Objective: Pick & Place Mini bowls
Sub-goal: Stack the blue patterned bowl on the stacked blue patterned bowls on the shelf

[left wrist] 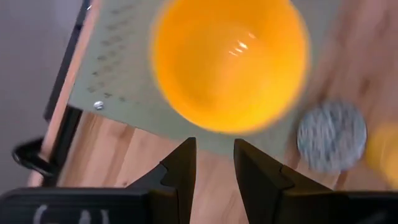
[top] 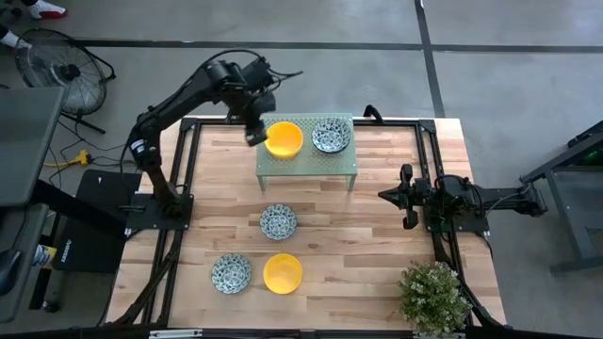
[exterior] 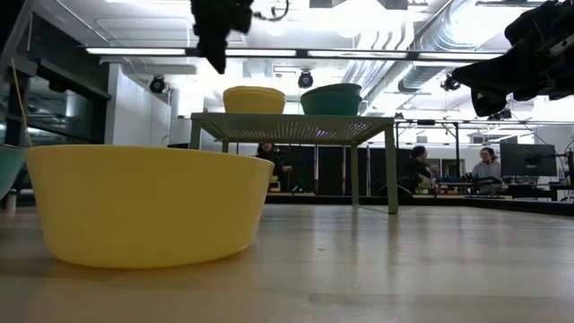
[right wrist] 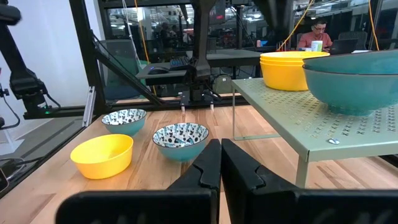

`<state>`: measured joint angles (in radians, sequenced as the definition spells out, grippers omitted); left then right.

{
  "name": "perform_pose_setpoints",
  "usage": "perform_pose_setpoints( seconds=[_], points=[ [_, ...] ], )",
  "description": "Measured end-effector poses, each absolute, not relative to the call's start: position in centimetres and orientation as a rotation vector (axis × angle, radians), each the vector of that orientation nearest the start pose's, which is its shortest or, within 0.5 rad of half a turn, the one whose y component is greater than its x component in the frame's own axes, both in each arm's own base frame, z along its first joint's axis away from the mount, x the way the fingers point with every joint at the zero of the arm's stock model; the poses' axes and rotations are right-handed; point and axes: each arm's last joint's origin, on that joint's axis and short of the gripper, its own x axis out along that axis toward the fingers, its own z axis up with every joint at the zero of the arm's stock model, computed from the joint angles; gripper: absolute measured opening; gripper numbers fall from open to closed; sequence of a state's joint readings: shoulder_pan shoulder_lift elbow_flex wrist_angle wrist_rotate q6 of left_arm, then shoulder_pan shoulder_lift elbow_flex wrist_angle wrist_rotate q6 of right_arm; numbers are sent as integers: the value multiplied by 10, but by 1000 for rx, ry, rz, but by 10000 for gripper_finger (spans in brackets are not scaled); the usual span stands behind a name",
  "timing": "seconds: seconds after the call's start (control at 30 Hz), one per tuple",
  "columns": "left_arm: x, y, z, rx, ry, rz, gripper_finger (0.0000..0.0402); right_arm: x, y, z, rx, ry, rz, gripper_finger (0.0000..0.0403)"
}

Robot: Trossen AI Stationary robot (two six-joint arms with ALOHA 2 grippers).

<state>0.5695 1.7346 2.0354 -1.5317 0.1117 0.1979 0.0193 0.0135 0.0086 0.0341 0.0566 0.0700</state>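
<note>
From above we see the left tool [top: 256, 135] hanging over the rack's [top: 307, 164] left end, just beside the yellow bowl [top: 284, 138] that sits on the rack top. Its own wrist camera gives us what the overhead cannot: the two fingers [left wrist: 179, 171] stand apart with nothing between them, released, and the yellow bowl sits clear of them on the perforated green surface. Next to it on the rack we have a patterned bowl [top: 331, 136]; the level view and the right wrist camera show us its teal outside [exterior: 331, 99].

Down on the counter [top: 377, 245] we count three more: a patterned bowl [top: 278, 222] at the middle, and near the front edge another patterned bowl [top: 231, 273] beside a second yellow bowl [top: 283, 273], which fills the level view's foreground.

The right tool [top: 412, 196] waits at the counter's right side, clenched on nothing; its wrist camera shows the fingers [right wrist: 208, 165] pressed together. A potted plant [top: 434, 298] stands at the front right corner.
</note>
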Motion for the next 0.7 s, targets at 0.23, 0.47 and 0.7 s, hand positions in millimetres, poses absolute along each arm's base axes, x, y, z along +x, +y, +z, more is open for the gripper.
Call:
perform_pose_setpoints(
  seconds=[0.23,0.47,0.7],
  points=[
    [251,119,426,139,1171,-24,105,98,0,169,71,-30,-36,0],
    [244,66,427,531,1117,-369,106,98,0,169,71,-30,-36,0],
    [249,12,390,747,1128,-693,105,98,0,169,71,-30,-36,0]
  ],
)
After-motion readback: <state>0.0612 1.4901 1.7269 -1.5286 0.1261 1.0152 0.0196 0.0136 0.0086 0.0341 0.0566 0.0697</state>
